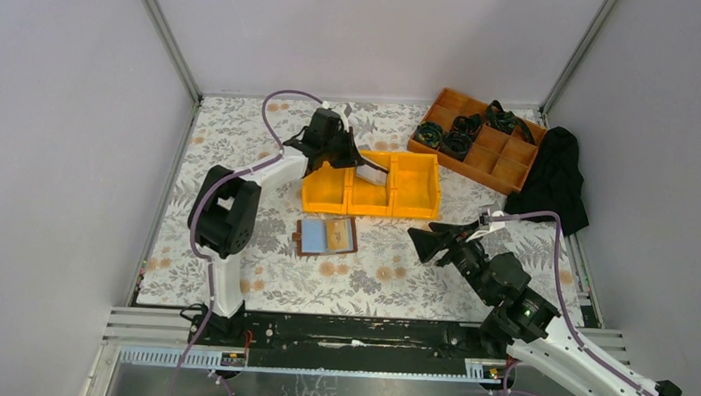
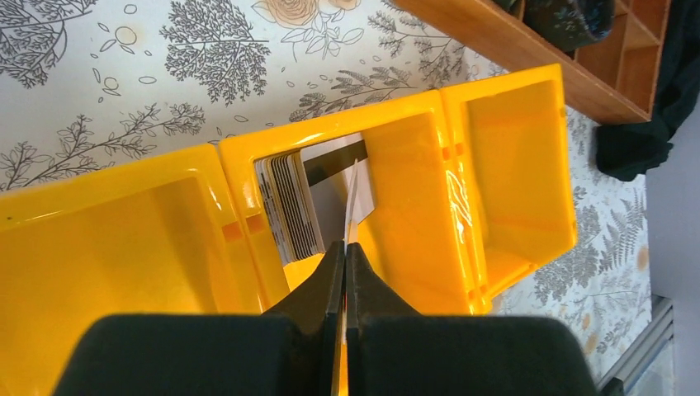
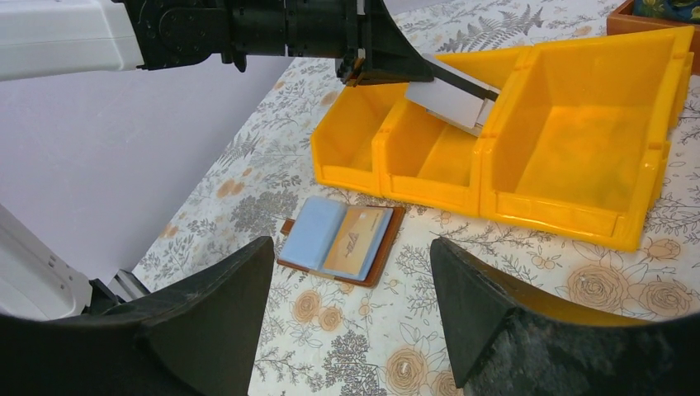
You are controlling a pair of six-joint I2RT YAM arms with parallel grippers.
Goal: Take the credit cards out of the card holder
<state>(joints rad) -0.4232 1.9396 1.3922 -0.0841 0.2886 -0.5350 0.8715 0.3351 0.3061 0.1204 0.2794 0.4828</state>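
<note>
Three grey walls (image 1: pixel 372 38), floral tablecloth (image 1: pixel 242 144), card holder (image 1: pixel 326 236)

I see the card (image 2: pixel 355 194) in my left tool (image 2: pixel 345 246) only edge-on in my left wrist view, and the yellow bin (image 2: pixel 246 186) wall hides part of the stacked cards (image 2: pixel 290 206).

The yellow bins (image 1: pixel 372 185) fill the middle of the worktop (image 1: pixel 388 271). Their middle compartment is crowded: the left tool (image 2: pixel 345 245) pinches a card (image 2: pixel 353 198) edge-on over it, beside stacked cards (image 2: pixel 289 206) against one wall. Both outer compartments lie open from above. In front of the bins lies the flat card holder (image 1: pixel 326 235); behind them, rightward, a wooden tray (image 1: pixel 479 141).
</note>
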